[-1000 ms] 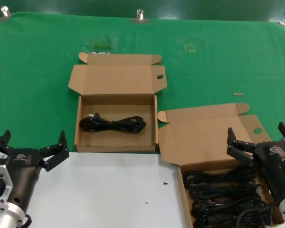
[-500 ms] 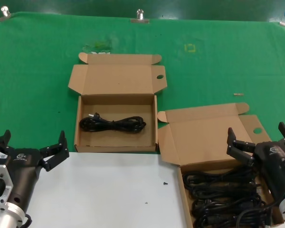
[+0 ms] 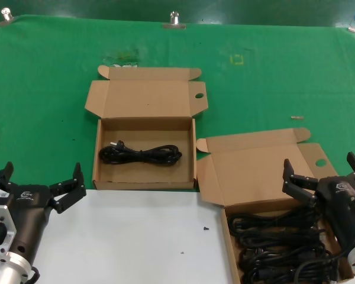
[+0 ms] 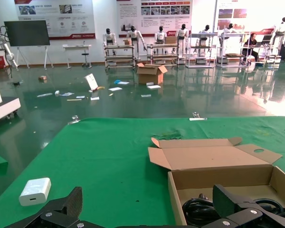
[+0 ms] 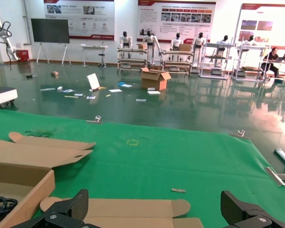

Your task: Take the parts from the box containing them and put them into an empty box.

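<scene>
I am looking down at a desk [image 3: 272, 71] covered by a green cloth, with a white sheet [image 3: 130, 236] lying across its near edge. My left gripper [image 3: 39, 182] is hovering low at the near left, over the corner of the white sheet, and its fingers [image 3: 71, 190] are spreading wide with nothing between them. My right gripper [image 3: 323, 171] is hanging at the near right, above the full box [image 3: 248, 171], with its fingers also standing wide apart and holding nothing.

The full box is sitting at the near right with its lid folded back, and a heap of black cords [image 3: 278, 245] is filling its floor, partly hidden under my right gripper. The second box [image 3: 145, 97] is lying farther back and toward the middle, lid open and flat behind it, just right of my left gripper and apart from my right one. One looped cord [image 3: 141, 155] is lying stretched across its floor.

In the left wrist view a small white block [image 4: 34, 191] is resting on the cloth off to the side of the second box. Metal clips [image 3: 173, 20] are pinning the cloth along the far edge of the desk.
</scene>
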Tool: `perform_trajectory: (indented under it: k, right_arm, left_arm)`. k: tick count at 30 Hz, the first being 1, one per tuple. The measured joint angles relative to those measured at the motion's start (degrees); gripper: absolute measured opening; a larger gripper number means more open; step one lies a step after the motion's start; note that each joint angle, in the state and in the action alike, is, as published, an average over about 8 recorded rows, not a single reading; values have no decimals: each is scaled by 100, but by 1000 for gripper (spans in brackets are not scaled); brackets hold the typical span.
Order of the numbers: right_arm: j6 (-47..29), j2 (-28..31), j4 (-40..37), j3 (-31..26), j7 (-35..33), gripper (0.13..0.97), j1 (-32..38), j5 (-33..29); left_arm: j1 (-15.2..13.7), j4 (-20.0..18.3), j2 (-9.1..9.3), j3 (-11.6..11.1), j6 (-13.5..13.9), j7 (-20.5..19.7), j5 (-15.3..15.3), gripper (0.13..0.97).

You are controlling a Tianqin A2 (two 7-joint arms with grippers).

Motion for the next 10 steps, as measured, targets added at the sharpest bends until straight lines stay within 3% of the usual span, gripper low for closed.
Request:
perform_trajectory:
  k: [10]
  right_arm:
    - [0, 0, 0, 0, 0, 966, 0, 0]
  left_arm:
    - [0, 0, 0, 0, 0, 0, 0, 966]
